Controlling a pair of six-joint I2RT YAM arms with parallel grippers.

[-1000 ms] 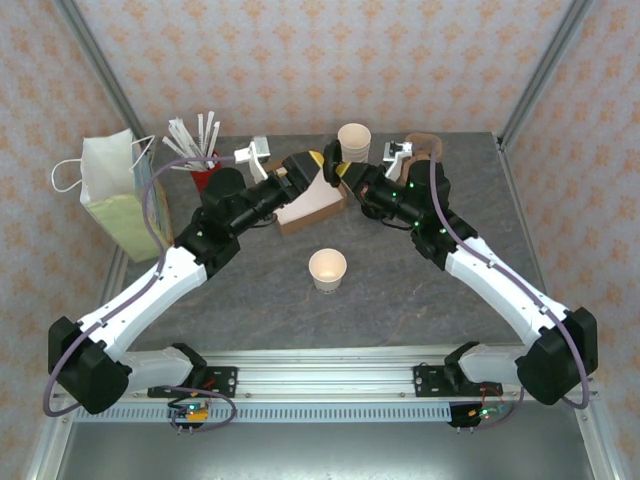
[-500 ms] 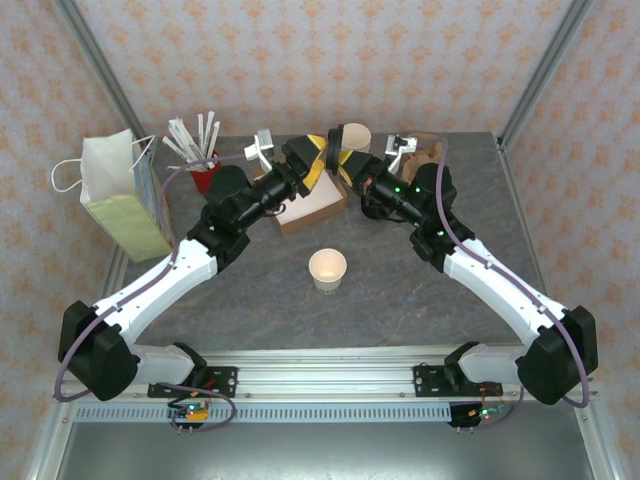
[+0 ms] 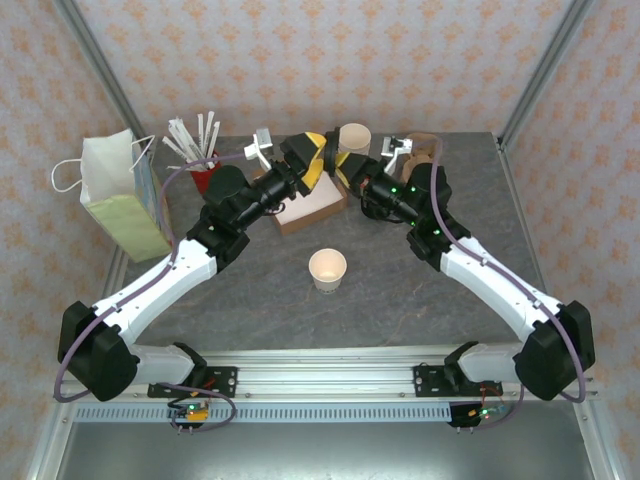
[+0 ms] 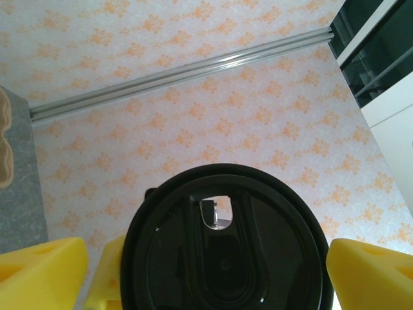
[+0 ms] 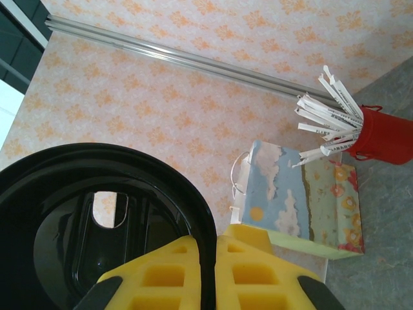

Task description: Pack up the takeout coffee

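Right gripper (image 5: pixel 208 258): yellow pads pressed together on rim of black lid (image 5: pixel 97 219), pinching it. Left gripper (image 4: pixel 206 274): fingers spread wide either side of same lid; contact unclear. Both meet at back of grey table (image 3: pixel 400 300), near brown box (image 3: pixel 318 208), just beside cup stack (image 3: pixel 354 136). Open-topped paper cup (image 3: pixel 328 268) upright at table centre, well apart from grippers. Red holder of white sticks (image 3: pixel 205 176) and paper bag (image 3: pixel 118 195) at left.
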